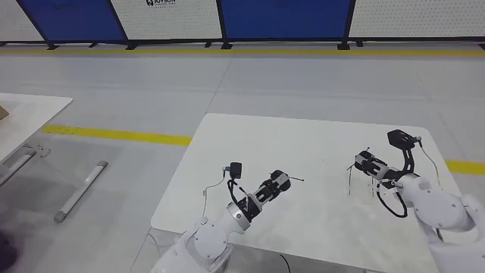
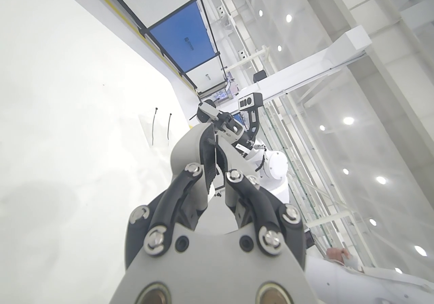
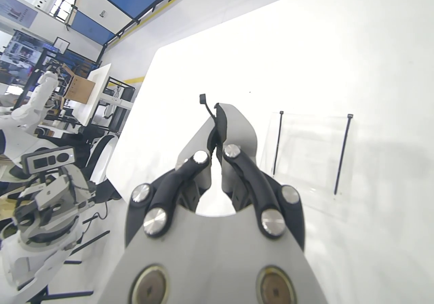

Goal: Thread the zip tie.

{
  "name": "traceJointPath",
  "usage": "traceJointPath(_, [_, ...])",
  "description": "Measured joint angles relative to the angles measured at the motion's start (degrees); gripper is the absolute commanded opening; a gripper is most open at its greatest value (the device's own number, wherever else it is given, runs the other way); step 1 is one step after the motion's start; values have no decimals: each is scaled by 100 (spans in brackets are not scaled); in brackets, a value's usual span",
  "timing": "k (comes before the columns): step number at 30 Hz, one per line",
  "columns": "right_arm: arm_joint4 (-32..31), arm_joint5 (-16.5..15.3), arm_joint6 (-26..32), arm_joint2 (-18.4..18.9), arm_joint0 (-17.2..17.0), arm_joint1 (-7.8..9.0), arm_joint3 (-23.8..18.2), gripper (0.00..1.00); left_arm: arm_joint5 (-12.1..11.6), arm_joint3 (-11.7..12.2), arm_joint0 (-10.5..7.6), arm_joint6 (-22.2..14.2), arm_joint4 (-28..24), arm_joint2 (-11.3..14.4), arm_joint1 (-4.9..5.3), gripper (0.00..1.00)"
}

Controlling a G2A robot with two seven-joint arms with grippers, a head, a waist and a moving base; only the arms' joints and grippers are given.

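L pincer (image 2: pixel 212 139) clenched on a thin black tie (image 2: pixel 215 153); R pincer (image 3: pixel 217 122), well apart, clenched on 2nd tie (image 3: pixel 206 105). Two spare ties (image 3: pixel 342 153) lie on clear sheet (image 3: pixel 308 149) on tabletop (image 3: pixel 305 47).

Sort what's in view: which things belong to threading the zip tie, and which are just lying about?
In the job:
- left gripper, jaws shut on the left tie
- right gripper, jaws shut on the right tie, head sticking out

Lying about:
- two spare ties
- the clear sheet under them
- the table
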Motion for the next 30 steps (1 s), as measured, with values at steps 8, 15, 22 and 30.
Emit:
traceJointPath(8, [776, -300, -313, 239, -218, -32, -24, 0, -1, 0, 0, 3, 0, -1, 0, 0])
traceJointPath(15, [1248, -515, -782, 362, -647, -59, -342, 0, -1, 0, 0, 3, 0, 0, 0, 0])
traceJointPath(22, [1245, -494, -811, 363, -654, -61, -347, 0, -1, 0, 0, 3, 0, 0, 0, 0])
traceJointPath(30, [1189, -473, -1236, 280, -767, -104, -387, 0, 116, 93, -95, 264, 246, 179, -44, 0])
